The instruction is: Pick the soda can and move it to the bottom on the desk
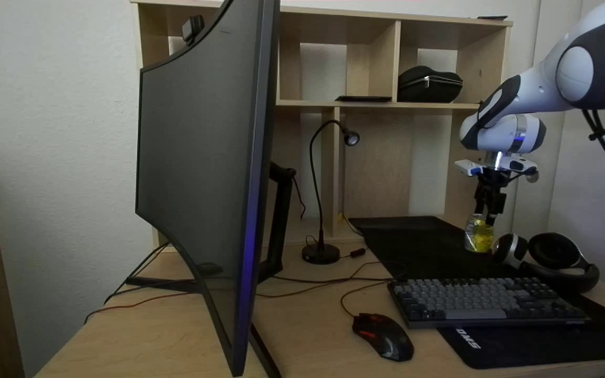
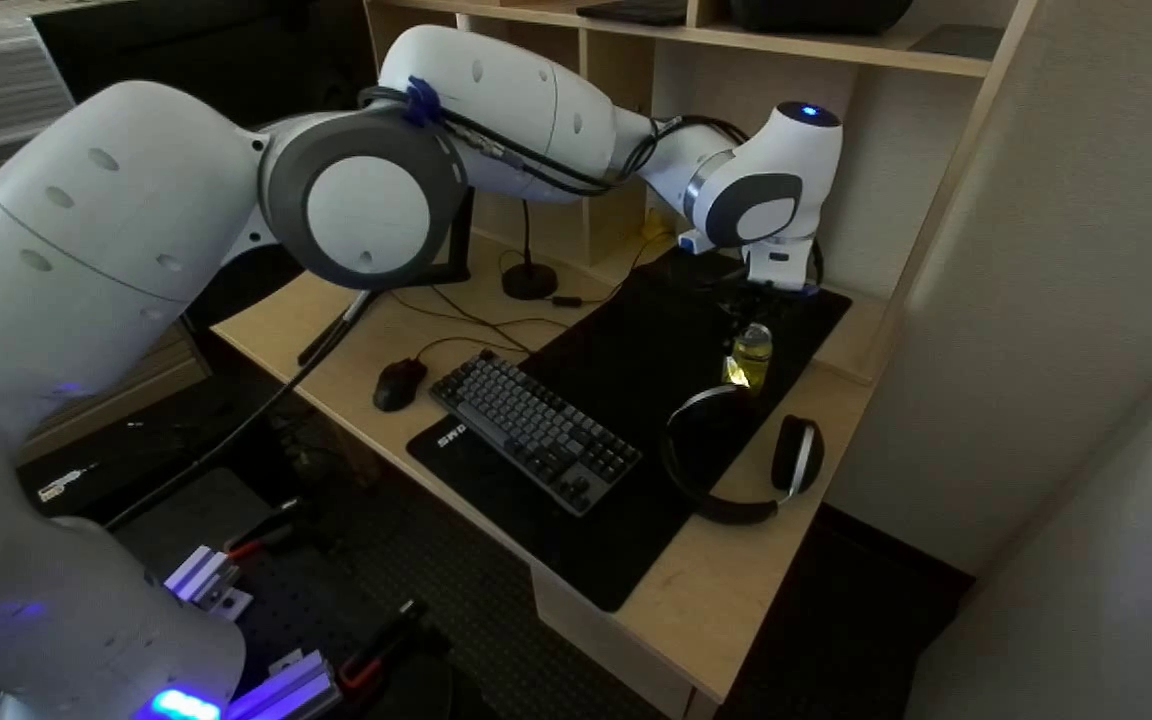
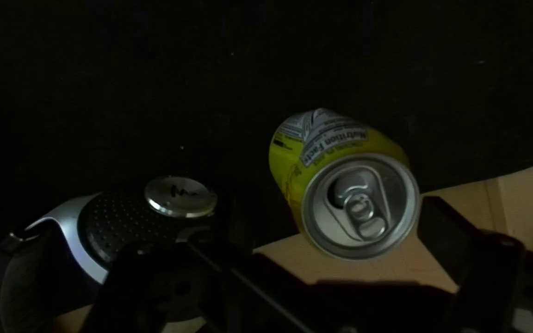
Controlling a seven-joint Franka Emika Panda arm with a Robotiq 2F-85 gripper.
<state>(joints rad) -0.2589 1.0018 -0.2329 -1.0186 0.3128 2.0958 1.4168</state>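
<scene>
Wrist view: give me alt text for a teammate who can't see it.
Yellow soda can, its silver pull-tab top toward the camera, framed by the open gripper; whether they touch is unclear. Part of the headphones shows at lower left. A black mat fills the upper part, with light-wood desk below.

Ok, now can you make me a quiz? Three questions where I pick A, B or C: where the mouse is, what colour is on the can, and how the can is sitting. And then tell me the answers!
1. Where is the mouse?
A. On the shelf
B. On the keyboard
C. On the bare wood of the desk

2. Which colour is on the side of the can?
A. Yellow
B. Pink
C. Purple

3. How is the can?
A. Lying on its side
B. Standing upright
C. Squashed flat

Answers:
1: C, because both exterior views show wood around it.
2: A, because yellow shows on it in all three views.
3: B, because it stands on end in both exterior views, and the wrist view shows its pull tab on top.
</scene>
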